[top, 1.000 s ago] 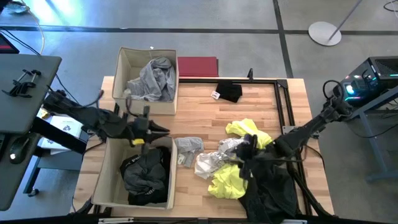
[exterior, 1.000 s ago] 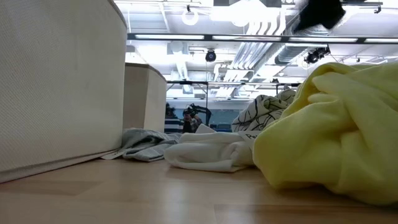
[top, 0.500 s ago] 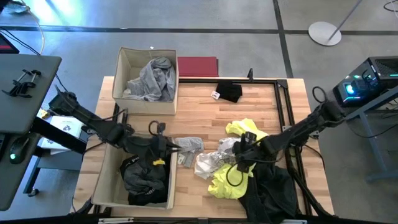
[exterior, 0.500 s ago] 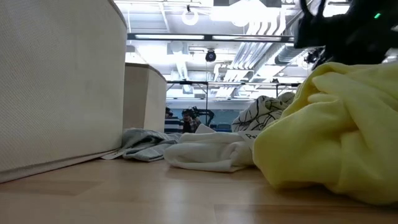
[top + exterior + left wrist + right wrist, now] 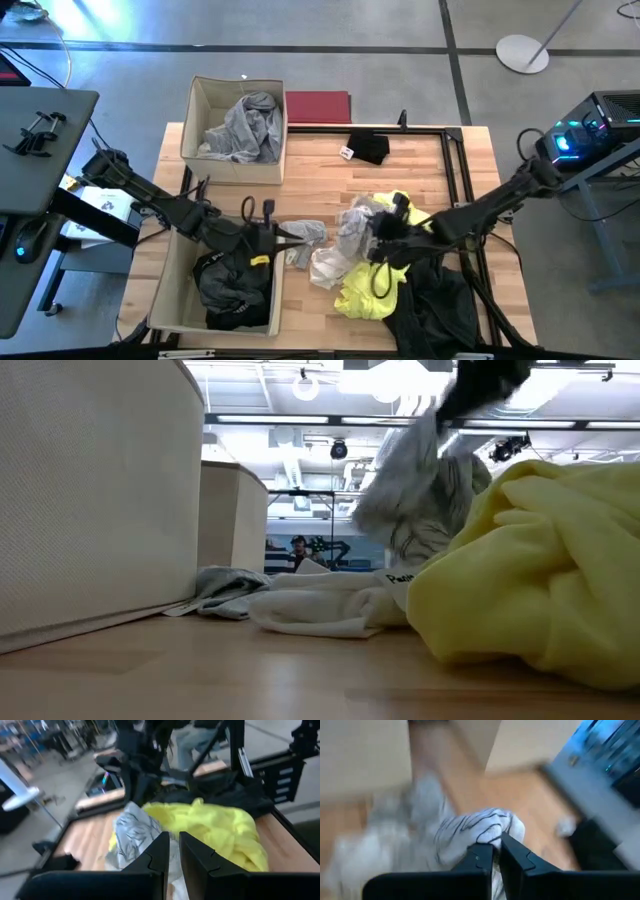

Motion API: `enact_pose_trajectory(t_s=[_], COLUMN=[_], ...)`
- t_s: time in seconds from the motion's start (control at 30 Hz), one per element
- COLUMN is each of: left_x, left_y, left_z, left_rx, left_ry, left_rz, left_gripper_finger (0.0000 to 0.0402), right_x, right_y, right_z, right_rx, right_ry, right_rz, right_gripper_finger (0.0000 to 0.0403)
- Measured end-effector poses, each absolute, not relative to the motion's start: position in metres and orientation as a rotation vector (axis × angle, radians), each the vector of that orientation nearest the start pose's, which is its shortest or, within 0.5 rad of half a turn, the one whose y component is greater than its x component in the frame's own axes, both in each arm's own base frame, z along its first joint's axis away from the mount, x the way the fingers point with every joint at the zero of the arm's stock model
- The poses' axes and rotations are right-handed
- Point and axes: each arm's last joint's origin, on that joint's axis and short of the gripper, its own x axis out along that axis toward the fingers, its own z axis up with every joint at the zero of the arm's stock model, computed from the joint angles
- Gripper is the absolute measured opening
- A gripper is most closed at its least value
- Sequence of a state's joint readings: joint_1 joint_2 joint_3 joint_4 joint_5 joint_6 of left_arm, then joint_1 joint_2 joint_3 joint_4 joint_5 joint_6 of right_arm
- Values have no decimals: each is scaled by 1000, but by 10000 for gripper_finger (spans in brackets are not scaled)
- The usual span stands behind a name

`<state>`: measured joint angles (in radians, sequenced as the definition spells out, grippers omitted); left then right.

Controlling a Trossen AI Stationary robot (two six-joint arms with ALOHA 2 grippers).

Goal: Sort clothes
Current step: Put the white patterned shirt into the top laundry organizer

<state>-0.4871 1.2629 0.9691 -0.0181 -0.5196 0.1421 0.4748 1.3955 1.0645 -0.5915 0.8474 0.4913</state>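
The right gripper point(image 5: 380, 232) is pinched shut on the white patterned garment point(image 5: 350, 225), a thin crumpled cloth with dark line markings, and holds its bunched top above the table point(image 5: 430, 160) while its lower part trails onto the white cloth point(image 5: 325, 266) beneath. The main risk, as I judge it, is that the trailing folds drag that white cloth or the neon yellow garment point(image 5: 372, 292) along, since all three lie touching in one heap; a thin pinch on slack fabric could also slip out if the load snags.

The left gripper point(image 5: 290, 233) reaches out from over the near beige box point(image 5: 166, 290) toward the small grey garment point(image 5: 303, 238) just right of that box. Its fingers stand close together with only a narrow gap, and nothing seems to be between them, though the blurred wrist view leaves this uncertain.

The yellow piece looks thick and fleecy, in soft rounded folds. A black garment point(image 5: 432, 310) lies crumpled at the near right edge, and a small flat black piece point(image 5: 368, 148) sits apart at the far side. The near box already holds dark clothes point(image 5: 232, 283); the far beige box point(image 5: 197, 100) holds grey clothes point(image 5: 243, 128), both boxes stiff-walled woven fabric
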Motion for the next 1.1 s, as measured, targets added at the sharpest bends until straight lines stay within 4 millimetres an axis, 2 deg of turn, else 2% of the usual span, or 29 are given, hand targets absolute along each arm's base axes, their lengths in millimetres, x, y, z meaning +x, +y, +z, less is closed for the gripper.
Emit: enact_pose_trajectory(t_s=[0.13,0.23,0.37,0.57,0.73,0.83,1.1], left_x=[258,261,267,278,301,319,357], left_y=[-117,-112,-103,-79,-64,-61,-66], left_z=[322,326,333,334,317,301,264], left_rx=[334,355,374,322,240,204,123], left_ry=[196,154,87,65,89,83,-9], left_rz=[21,34,-7,15,5,-25,-103], left_gripper_finger=[33,33,55,136,205,230,240], right_x=[251,251,252,255,260,264,271], right_y=[113,116,118,118,122,126,131], right_z=[315,335,343,346,356,361,371], right_rx=[-141,-166,-176,-157,-143,-146,-168], right_ry=[431,357,319,291,231,183,89], right_rz=[-553,-543,-527,-527,-434,-366,-247], right_gripper_finger=[3,4,2,1,1,1,1])
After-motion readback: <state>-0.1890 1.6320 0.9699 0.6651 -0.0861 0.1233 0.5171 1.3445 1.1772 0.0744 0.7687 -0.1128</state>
